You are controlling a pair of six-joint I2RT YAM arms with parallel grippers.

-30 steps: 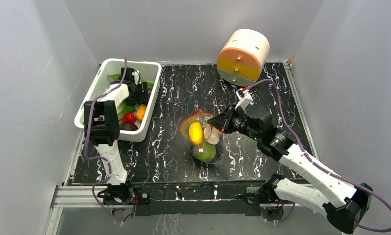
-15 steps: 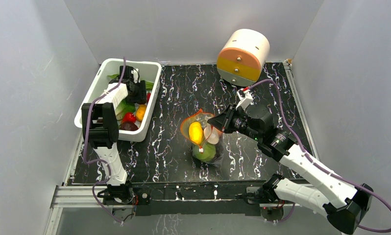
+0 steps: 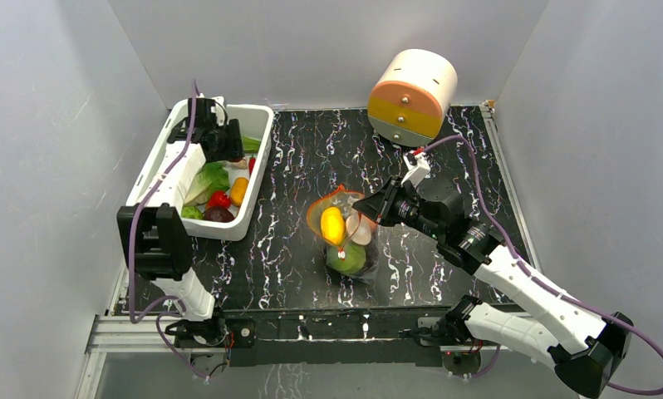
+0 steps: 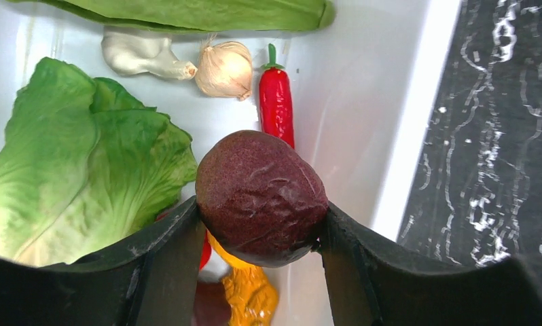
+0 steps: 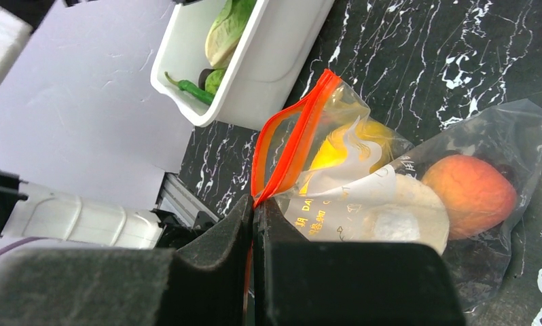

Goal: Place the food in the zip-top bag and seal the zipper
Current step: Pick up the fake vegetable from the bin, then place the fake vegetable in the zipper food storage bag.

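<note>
While the left claw pinched a wrinkled dark-maroon round fruit that risked slipping, the right claw pinched the orange-red zipper of the clear plastic bag.

The top view looks down from high behind the arms, far off, over the whole table. The left wrist view faces straight down, very near, into the white bin, with a dark fruit mid-frame. The right wrist view looks low across the table, close to the bag, with the bin at upper left. Both also show from the top.
</note>
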